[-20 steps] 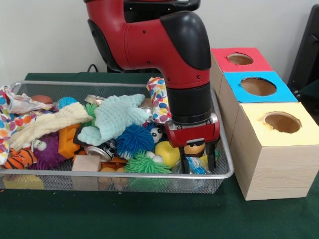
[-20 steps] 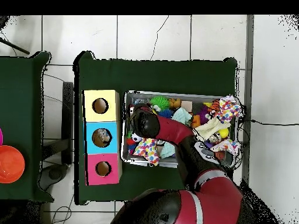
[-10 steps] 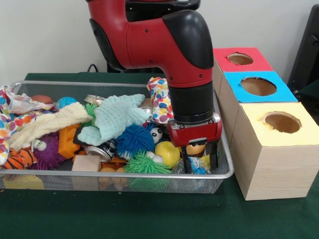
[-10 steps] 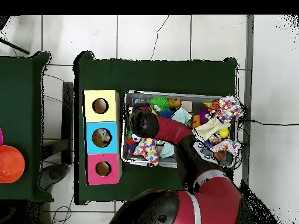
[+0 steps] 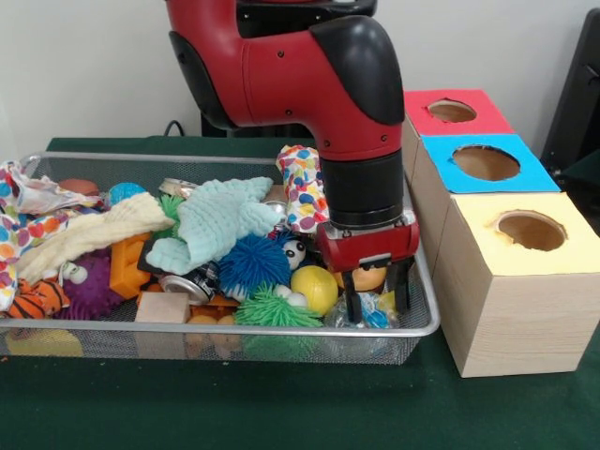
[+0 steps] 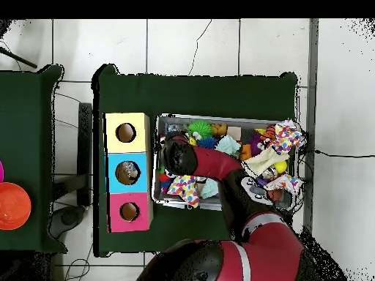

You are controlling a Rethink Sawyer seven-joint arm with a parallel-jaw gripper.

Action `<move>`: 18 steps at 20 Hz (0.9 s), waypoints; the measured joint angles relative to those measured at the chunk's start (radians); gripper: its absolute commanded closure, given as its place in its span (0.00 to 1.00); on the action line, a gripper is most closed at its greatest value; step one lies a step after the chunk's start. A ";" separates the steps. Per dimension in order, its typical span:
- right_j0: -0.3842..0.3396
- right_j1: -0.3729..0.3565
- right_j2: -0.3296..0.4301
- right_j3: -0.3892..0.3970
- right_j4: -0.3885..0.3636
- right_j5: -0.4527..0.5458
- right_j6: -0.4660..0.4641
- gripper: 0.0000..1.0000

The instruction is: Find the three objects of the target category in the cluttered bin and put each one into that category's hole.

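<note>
The bin (image 5: 234,161) is seen packed from end to end, so the sorting is judged to be at an early stage. At the far left a spotted cloth (image 5: 23,220) is draped over the rim, with a cream cloth (image 5: 89,230) beside it and a purple spiky ball (image 5: 89,291) and an orange block (image 5: 127,264) below. Toward the middle a mint cloth (image 5: 220,217) is laid over the heap, and a blue spiky ball (image 5: 253,264), a green spiky ball (image 5: 272,309) and a yellow ball (image 5: 314,289) are grouped near the front wall.

To the right of the bin three boxes are lined up: yellow box (image 5: 511,281) nearest, blue box (image 5: 483,164) behind it, red box (image 5: 452,112) farthest. In the overhead view something pale appears inside the blue box's hole (image 6: 127,173), though what it is cannot be made out; the other two holes look dark. The target category is not stated, so how many of the three items remain cannot be told.

The gripper (image 5: 376,302) is lowered into the bin's right end. Its two dark fingers (image 5: 352,302) are set moderately apart, pointing down into the clutter, with a small orange-brown toy (image 5: 367,278) sitting between them just under the red palm and a blue-and-yellow wrapper (image 5: 373,315) at the tips. Nothing is seen to be clamped or lifted yet; a grasp is judged to be in preparation.
</note>
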 measured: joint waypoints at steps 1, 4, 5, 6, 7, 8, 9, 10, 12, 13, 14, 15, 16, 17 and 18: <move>0.000 -0.004 0.001 -0.002 -0.021 0.007 0.000 0.00; 0.001 -0.020 0.010 -0.014 -0.103 0.043 0.000 0.00; 0.001 -0.024 0.014 -0.019 -0.129 0.058 -0.001 0.00; 0.001 -0.029 0.019 -0.025 -0.155 0.074 -0.001 0.00; 0.004 -0.038 0.026 -0.035 -0.196 0.104 -0.001 0.00; 0.006 -0.041 0.028 -0.039 -0.209 0.115 -0.001 0.00; 0.010 -0.049 0.032 -0.044 -0.234 0.135 -0.001 0.00; 0.014 -0.057 0.036 -0.049 -0.258 0.155 -0.001 0.00; 0.011 -0.069 0.049 -0.050 -0.283 0.178 -0.001 0.00; 0.006 -0.076 0.059 -0.050 -0.295 0.191 -0.001 0.00; -0.002 -0.082 0.075 -0.050 -0.308 0.203 -0.001 0.00; -0.011 -0.089 0.090 -0.050 -0.322 0.214 -0.001 0.00; -0.016 -0.092 0.097 -0.050 -0.328 0.218 -0.001 0.00; -0.023 -0.094 0.107 -0.050 -0.339 0.223 -0.001 0.00; -0.031 -0.097 0.117 -0.050 -0.349 0.227 -0.001 0.00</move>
